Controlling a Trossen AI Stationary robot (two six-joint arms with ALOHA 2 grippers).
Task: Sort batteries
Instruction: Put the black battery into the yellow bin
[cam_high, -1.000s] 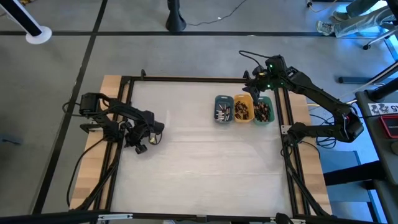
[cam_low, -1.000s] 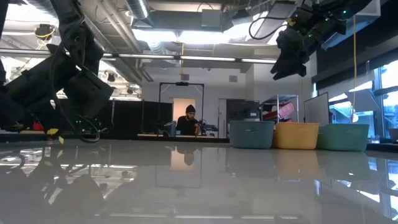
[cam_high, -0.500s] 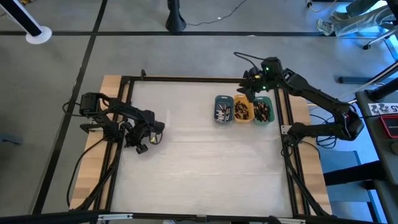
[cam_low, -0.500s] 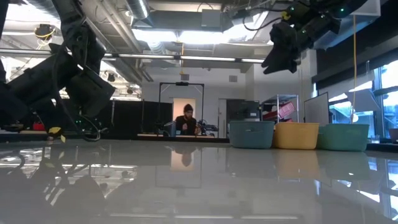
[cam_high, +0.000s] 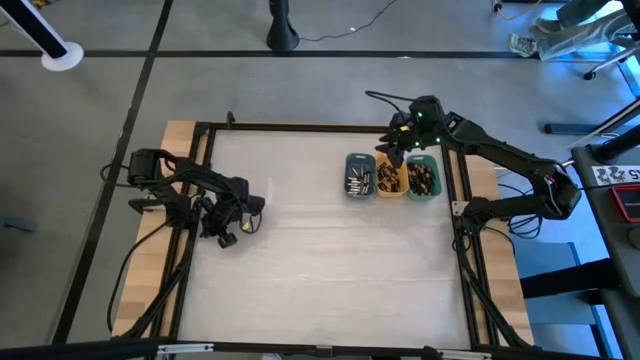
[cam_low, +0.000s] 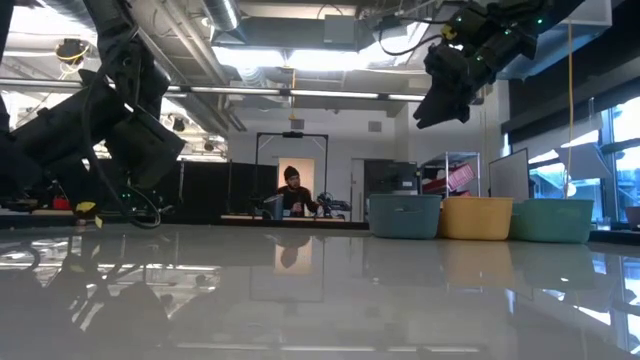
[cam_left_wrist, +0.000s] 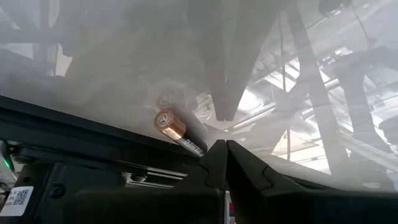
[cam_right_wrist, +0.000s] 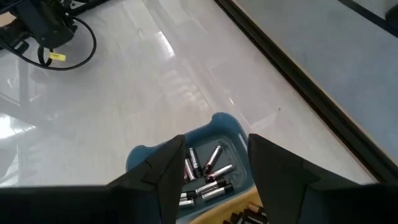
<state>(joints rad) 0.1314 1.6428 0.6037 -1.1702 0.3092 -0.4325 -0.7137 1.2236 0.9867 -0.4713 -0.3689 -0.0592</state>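
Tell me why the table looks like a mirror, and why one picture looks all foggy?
In the low view the glossy table reflects the bright ceiling lights and the three trays, so it gleams like a mirror. In the left wrist view the table is very close, so hazy reflections smear across it; only the copper-ended battery looks sharp. The high view shows just a pale sheen there.

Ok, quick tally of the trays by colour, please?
Slate-blue tray: 1
Yellow tray: 1
Green tray: 1
Total: 3 trays, side by side, each holding batteries.
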